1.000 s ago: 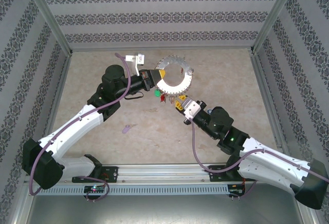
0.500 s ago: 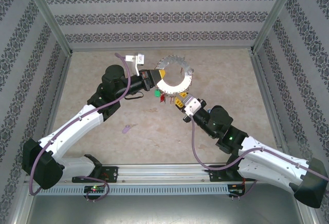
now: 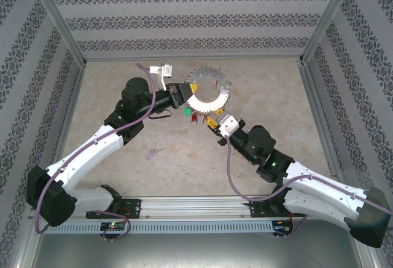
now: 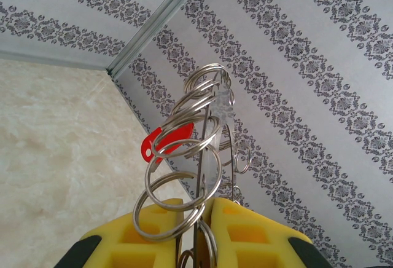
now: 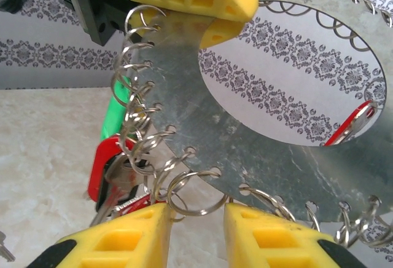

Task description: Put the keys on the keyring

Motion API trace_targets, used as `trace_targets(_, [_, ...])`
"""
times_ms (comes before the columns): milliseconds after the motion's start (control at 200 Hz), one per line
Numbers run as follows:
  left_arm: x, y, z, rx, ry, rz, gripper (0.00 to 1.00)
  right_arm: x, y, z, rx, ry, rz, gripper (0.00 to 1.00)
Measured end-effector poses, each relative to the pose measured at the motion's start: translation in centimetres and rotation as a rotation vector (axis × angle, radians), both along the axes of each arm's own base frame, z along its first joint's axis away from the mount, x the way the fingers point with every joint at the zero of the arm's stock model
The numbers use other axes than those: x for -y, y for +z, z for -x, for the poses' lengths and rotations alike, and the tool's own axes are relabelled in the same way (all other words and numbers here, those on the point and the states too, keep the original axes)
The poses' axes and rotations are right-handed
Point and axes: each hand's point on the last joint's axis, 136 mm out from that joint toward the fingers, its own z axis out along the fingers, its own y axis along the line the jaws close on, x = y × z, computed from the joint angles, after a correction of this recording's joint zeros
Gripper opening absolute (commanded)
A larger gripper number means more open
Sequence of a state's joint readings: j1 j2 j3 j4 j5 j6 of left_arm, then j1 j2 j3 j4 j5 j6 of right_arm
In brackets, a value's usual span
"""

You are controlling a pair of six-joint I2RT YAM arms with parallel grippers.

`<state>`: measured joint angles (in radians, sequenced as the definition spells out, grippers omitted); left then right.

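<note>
The right gripper (image 5: 196, 212) has spread its jaws open around a rim loop (image 5: 190, 194). The left gripper (image 4: 196, 209) stays clamped on the one flat grey metal keyring (image 3: 202, 104), held mid-table. Several keys show from above: a green-headed key (image 3: 186, 112) and red-headed keys (image 3: 195, 118) hanging, and a lilac-headed key (image 3: 152, 153) lying nearer on the left.

Beige marbled table (image 3: 276, 96), lilac key (image 3: 151, 153) lying loose

We had the top cam looking down from behind over the whole table (image 3: 276, 96). Both wrist cams shared the keyring (image 5: 184, 96), super close.
</note>
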<state>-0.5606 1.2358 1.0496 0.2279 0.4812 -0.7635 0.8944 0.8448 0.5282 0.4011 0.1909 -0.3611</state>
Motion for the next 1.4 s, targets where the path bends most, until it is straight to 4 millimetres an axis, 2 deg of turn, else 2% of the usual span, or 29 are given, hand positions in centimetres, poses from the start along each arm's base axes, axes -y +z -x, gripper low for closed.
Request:
trace_targets(280, [-0.04, 0.00, -0.05, 0.000, 0.004, 0.000, 0.00, -0.14, -0.17, -0.05, -0.003, 0.005, 0.005, 0.29])
trace_targets(460, [-0.04, 0.00, -0.06, 0.000, 0.004, 0.000, 0.00, 0.01, -0.14, -0.23, -0.003, -0.002, 0.004, 0.19])
trace_targets(669, [-0.04, 0.00, -0.06, 0.000, 0.004, 0.000, 0.00, 0.01, -0.12, -0.23, -0.003, -0.002, 0.004, 0.18])
trace_targets(764, [-0.04, -0.02, -0.06, -0.001, 0.005, 0.000, 0.00, 0.04, -0.08, -0.28, -0.001, -0.005, 0.002, 0.14])
trace_targets(1159, [-0.17, -0.19, -0.22, -0.012, 0.016, 0.004, 0.00, -0.09, 0.06, -0.84, -0.003, -0.019, -0.004, 0.14])
trace_targets(1399, [-0.38, -0.42, -0.41, -0.025, 0.025, 0.008, 0.00, -0.09, 0.05, -0.86, -0.011, -0.020, -0.013, 0.03])
